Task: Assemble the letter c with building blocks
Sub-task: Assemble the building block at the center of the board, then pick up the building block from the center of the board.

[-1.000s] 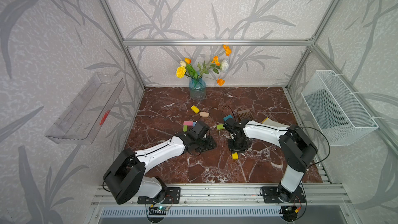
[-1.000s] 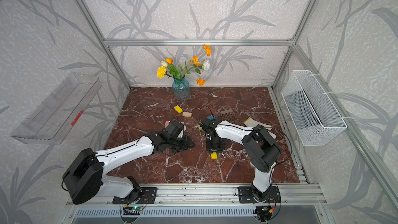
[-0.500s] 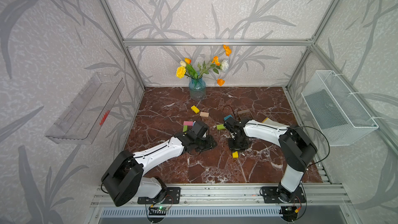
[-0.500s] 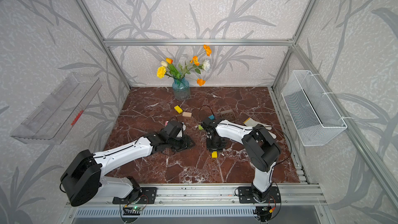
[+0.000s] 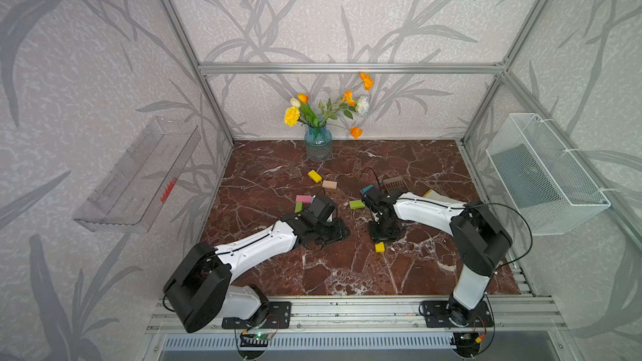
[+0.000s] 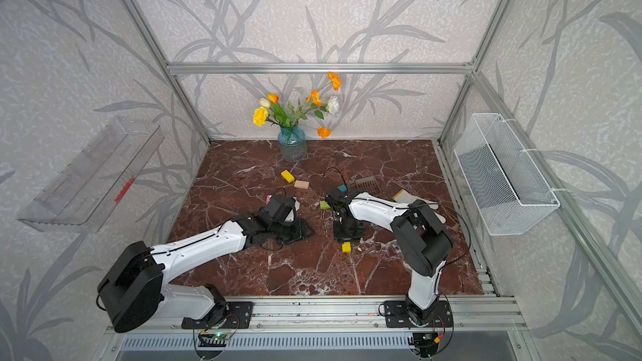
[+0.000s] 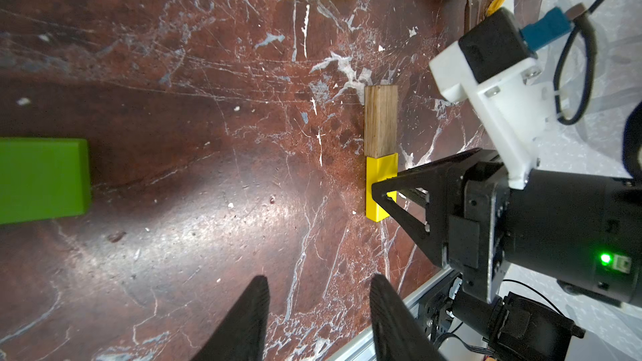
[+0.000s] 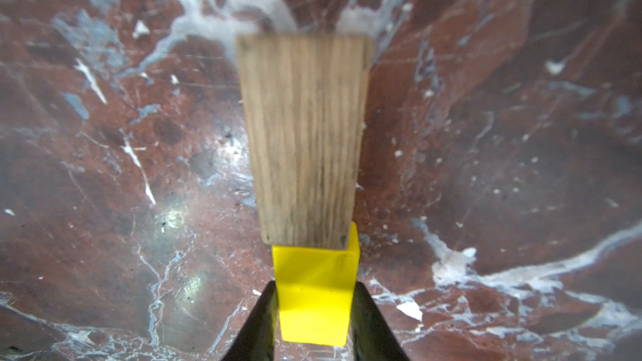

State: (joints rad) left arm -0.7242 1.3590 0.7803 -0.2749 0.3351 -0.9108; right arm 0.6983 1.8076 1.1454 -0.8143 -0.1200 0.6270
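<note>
A yellow block [image 8: 314, 295] lies flat on the marble table [image 5: 347, 272], end to end with a brown wooden block [image 8: 304, 137]. My right gripper [image 8: 314, 310] points down at it, its two fingers pressed against the yellow block's long sides. In both top views only part of that yellow block [image 5: 379, 247] [image 6: 346, 246] shows below the gripper. My left gripper [image 7: 319, 286] hovers open and empty to the left, apart from the pair. Loose blocks lie behind: yellow [image 5: 314, 176], tan [image 5: 329, 184], pink [image 5: 303, 198], green [image 5: 298, 207] and lime green [image 5: 356, 204].
A blue glass vase of flowers [image 5: 318, 145] stands at the back. A brown slotted scoop [image 5: 394, 182] and a white and yellow object [image 5: 439, 196] lie behind my right arm. A wire basket [image 5: 545, 175] hangs on the right wall, a clear tray [image 5: 139, 175] on the left.
</note>
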